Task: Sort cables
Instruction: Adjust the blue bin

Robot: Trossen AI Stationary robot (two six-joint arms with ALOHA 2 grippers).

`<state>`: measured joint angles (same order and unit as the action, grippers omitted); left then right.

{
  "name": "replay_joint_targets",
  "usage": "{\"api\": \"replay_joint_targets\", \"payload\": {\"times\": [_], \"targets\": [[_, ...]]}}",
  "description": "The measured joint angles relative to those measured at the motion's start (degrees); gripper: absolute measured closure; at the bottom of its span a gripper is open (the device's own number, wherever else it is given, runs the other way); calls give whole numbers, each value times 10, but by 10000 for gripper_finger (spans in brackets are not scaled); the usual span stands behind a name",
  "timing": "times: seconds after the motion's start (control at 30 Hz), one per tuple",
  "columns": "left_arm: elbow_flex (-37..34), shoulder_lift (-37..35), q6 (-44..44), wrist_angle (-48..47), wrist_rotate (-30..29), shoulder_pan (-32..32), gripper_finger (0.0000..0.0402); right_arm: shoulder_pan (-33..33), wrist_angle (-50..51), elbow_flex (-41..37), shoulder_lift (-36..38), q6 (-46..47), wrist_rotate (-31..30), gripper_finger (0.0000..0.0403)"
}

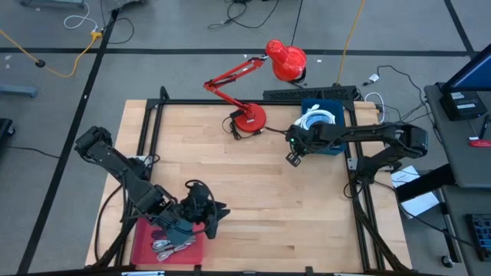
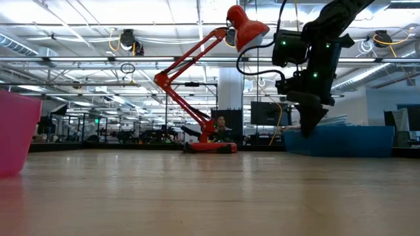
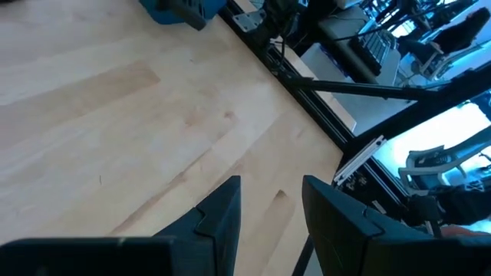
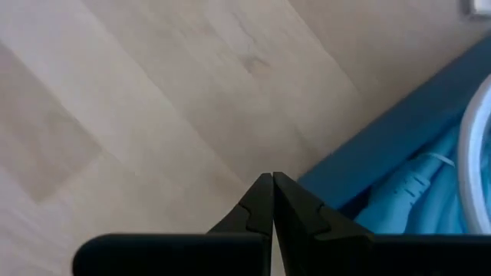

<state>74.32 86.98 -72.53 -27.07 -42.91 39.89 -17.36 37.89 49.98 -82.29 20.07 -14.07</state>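
1. The cables lie in two containers. Large coiled white and light-blue cables [image 1: 318,119] fill a blue bin [image 1: 335,147] at the counter's far right corner; the right wrist view shows light-blue cable [image 4: 418,192] just inside the bin's wall.
2. Short bundled cables, grey and purplish [image 1: 170,244], lie in a red tray [image 1: 146,244] at the near left corner. In the low view the tray shows as a pink wall [image 2: 14,134] at the counter's left edge.
3. The right hand [image 1: 294,158] hangs above the counter just beside the blue bin's inner wall, fingers pressed together tip to tip, holding nothing.
4. The left hand [image 1: 217,216] is at the near left, over the tray's inner edge, pointing out across the bare wood. Its fingers [image 3: 219,215] stand narrowly apart with nothing between them.
5. A red desk lamp [image 1: 249,116] stands on its base at the far edge, near the bin, its head reaching beyond the counter [image 1: 253,192].
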Motion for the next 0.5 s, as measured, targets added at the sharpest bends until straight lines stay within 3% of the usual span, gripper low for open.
{"api": "replay_joint_targets", "payload": {"times": [0.37,0.5], "targets": [[0,0,5,-1,-2,0,261,-7,25,0,2,-13,-11,403],[0,0,4,-2,-2,0,261,0,-9,-1,36,-10,21,403]]}}
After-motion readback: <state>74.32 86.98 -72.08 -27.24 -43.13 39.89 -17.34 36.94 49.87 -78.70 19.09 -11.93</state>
